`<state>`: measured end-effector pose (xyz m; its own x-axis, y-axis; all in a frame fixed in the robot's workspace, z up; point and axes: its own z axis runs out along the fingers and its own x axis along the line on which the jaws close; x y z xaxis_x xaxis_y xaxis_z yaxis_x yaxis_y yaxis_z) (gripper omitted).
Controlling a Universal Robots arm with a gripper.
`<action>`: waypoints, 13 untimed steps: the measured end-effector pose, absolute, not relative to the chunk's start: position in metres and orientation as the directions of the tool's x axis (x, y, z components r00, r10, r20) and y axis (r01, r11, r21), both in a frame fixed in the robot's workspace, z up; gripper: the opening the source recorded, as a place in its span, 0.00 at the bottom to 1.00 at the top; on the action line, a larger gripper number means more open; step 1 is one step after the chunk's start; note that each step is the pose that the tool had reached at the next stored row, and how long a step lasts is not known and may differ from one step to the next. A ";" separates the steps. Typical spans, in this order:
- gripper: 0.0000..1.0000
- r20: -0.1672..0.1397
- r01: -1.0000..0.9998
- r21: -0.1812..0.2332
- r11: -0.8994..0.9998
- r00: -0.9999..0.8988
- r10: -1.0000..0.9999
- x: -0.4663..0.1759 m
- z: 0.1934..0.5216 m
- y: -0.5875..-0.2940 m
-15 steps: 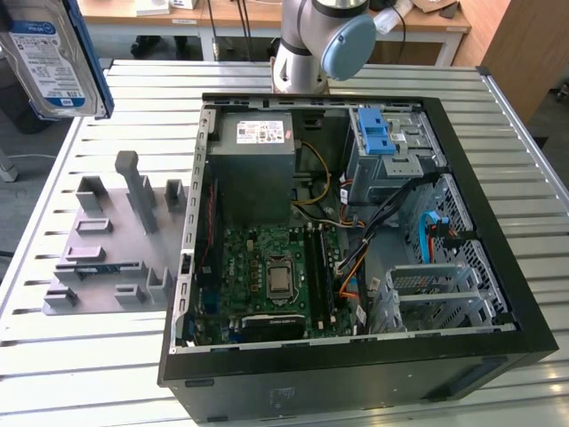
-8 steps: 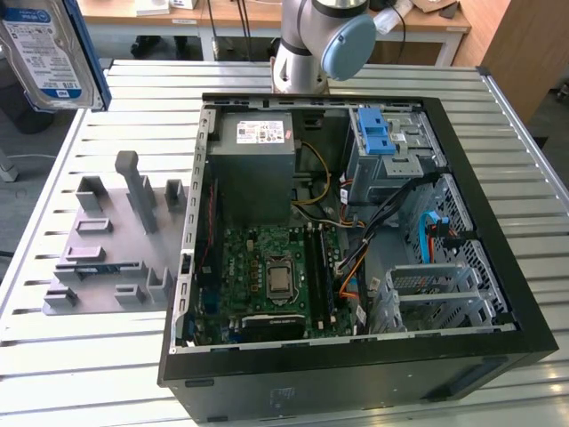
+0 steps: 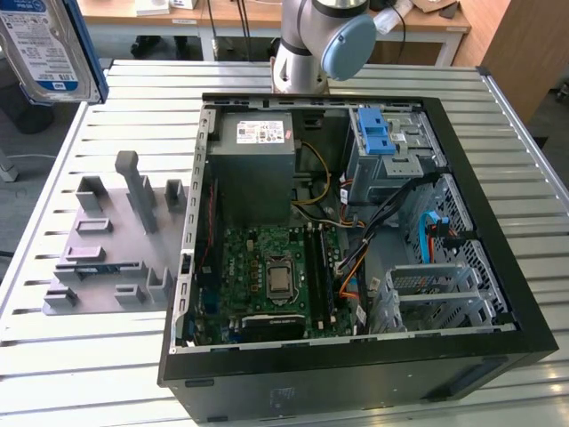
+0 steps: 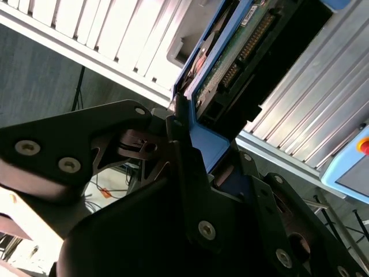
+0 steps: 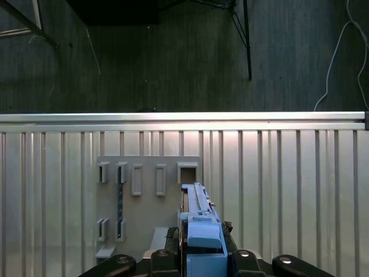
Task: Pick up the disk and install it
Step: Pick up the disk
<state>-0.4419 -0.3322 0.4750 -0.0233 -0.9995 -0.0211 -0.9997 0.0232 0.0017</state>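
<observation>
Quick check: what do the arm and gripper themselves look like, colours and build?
The arm is a silver-grey tube with a rounded light-blue joint cap. The gripper is matte black, built of flat linkage plates pinned by silver screws.

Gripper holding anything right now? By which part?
Yes. The gripper is shut on the disk, pinching it by one end, on the blue plastic frame, with the rest of the drive sticking out beyond it.

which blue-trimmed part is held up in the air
The disk, silver with a blue frame, clamped in the gripper; the blue-latched drive cage sits inside the computer case.
</observation>
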 end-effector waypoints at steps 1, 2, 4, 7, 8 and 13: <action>0.36 -0.021 -1.000 0.002 0.023 -0.023 -1.000 -0.442 0.476 -0.332; 0.36 -0.021 -1.000 0.002 0.023 -0.023 -1.000 -0.442 0.477 -0.332; 0.36 -0.021 -1.000 0.002 0.023 -0.023 -1.000 -0.442 0.479 -0.332; 0.36 -0.021 -1.000 0.002 0.023 -0.023 -1.000 -0.442 0.482 -0.332; 0.36 -0.021 -1.000 0.002 0.023 -0.023 -1.000 -0.442 0.482 -0.332; 0.36 -0.021 -1.000 0.002 0.023 -0.023 -1.000 -0.442 0.482 -0.332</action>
<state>-0.4418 -0.3322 0.4822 -0.0233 -0.9995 -0.0211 -0.9997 0.0232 0.0018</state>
